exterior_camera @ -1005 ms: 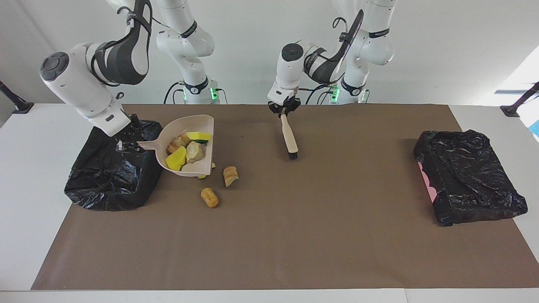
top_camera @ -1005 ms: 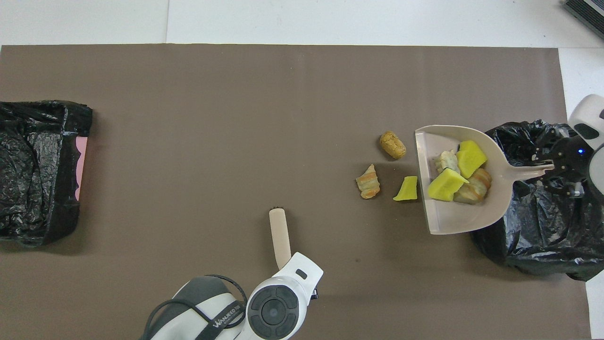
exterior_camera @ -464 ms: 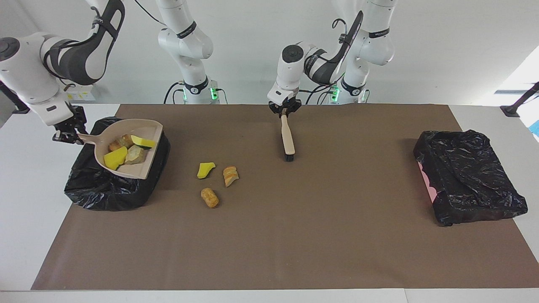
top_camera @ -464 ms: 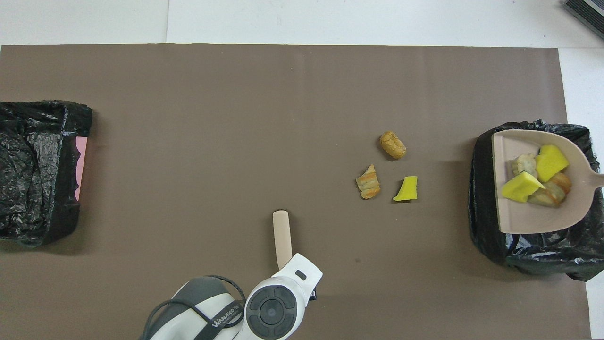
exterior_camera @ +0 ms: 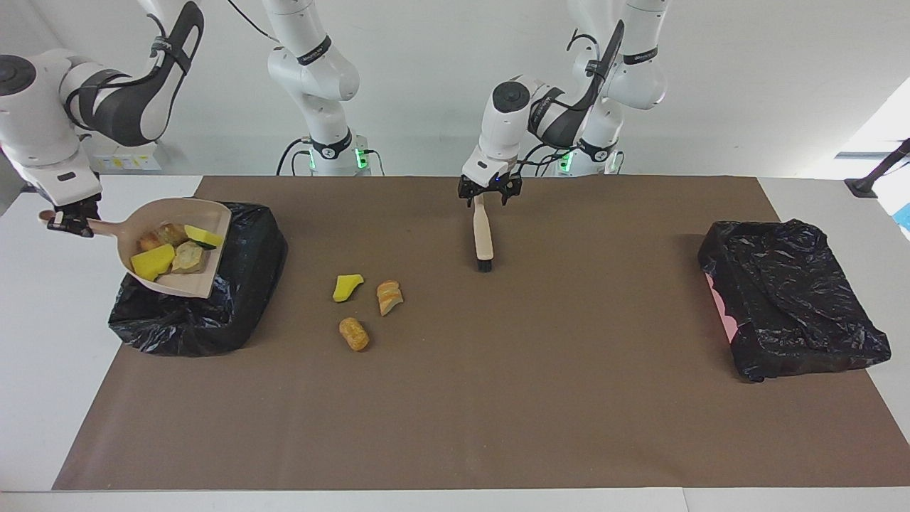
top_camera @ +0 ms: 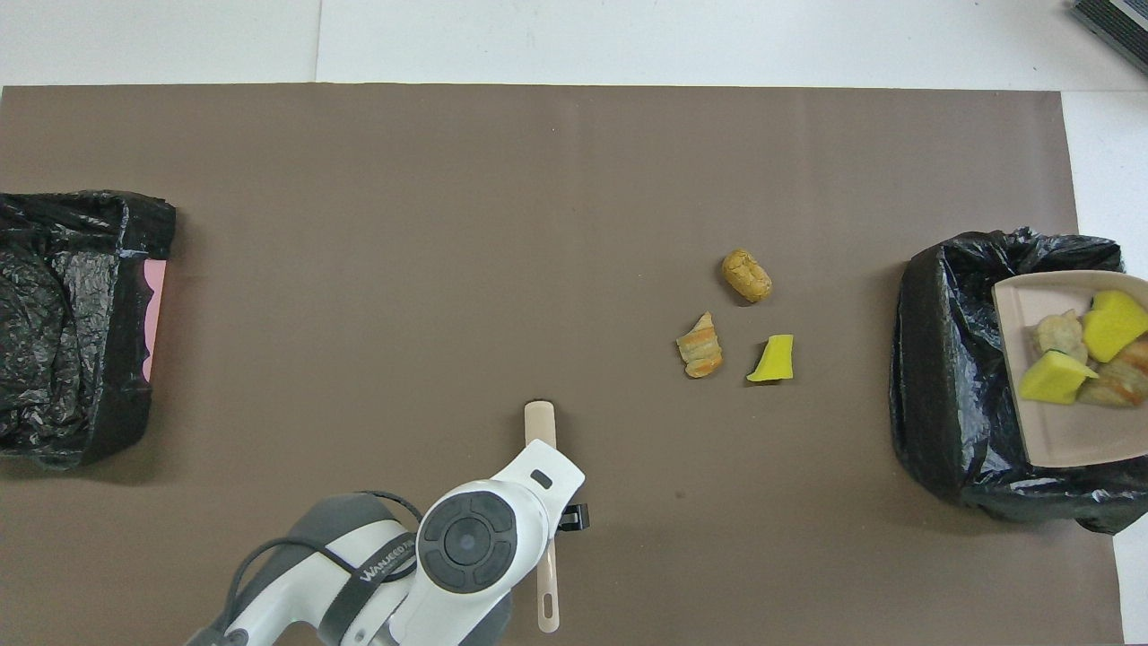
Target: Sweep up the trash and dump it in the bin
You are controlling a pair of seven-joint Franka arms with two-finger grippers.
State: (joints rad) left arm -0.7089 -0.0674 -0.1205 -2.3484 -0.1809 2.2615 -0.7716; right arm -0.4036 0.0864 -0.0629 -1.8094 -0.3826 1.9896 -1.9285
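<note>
White bench [exterior_camera: 43,398] w/ brown mat [exterior_camera: 498,398] over most of it. On mat: two black-lined bins, one at right arm's end [exterior_camera: 213,320], one at left arm's end [exterior_camera: 789,299]. Also brush [exterior_camera: 483,238] and three trash scraps [exterior_camera: 362,306], approx. mid-mat.

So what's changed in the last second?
The right gripper carried the dustpan, with four scraps in it, from beside the bin to over it. The left gripper opened, releasing the brush. Three loose scraps and the other bin stayed put.
</note>
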